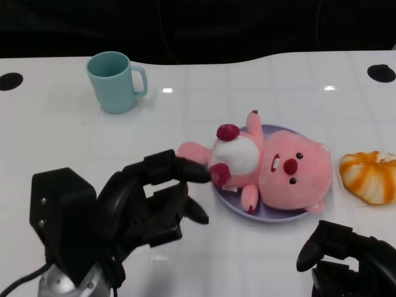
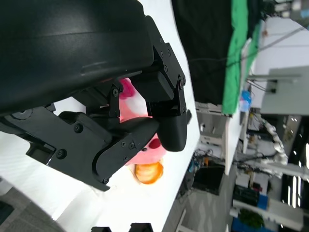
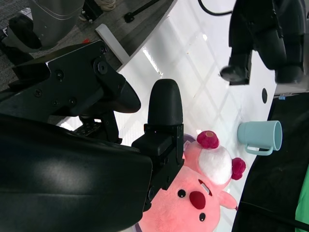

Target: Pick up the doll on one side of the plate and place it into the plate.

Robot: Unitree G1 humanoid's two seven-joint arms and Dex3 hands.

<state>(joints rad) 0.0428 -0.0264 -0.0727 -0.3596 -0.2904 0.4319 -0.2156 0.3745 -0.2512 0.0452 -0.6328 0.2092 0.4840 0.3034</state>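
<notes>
- Left hand (image 1: 154, 201): raised over the surface (image 1: 74, 142), fingers (image 1: 185, 170) curled part-way but apart, nothing in them. Fingertips point twd the doll, just short of its near foot; can't tell if they touch.
- Doll (image 1: 272, 164), pink plush w/ white belly, just beyond left fingertips: lies on its back across the plate (image 1: 272, 215), head on the side away from left hand, twd right hand's side. Tail + feet overhang the rim nearest left hand.
- Plate: lilac, mostly under the doll; only the rim shows.
- Left wrist view: doll (image 2: 145, 154) shows pink behind the fingers (image 2: 171, 130), w/ an orange thing (image 2: 148, 173) past it.
- Right hand (image 1: 337, 253): low, near the surface edge, just short of the plate, on the doll's head side. Holds nothing; fingers (image 3: 165, 104) look apart in right wrist view, doll (image 3: 193, 203) beyond them.
- Orange-and-white round item (image 1: 370, 176): beyond right hand, just beside the plate, apart from it.
- Teal mug (image 1: 114, 81): well beyond left hand, far from the plate, upright, handle twd the plate side.
</notes>
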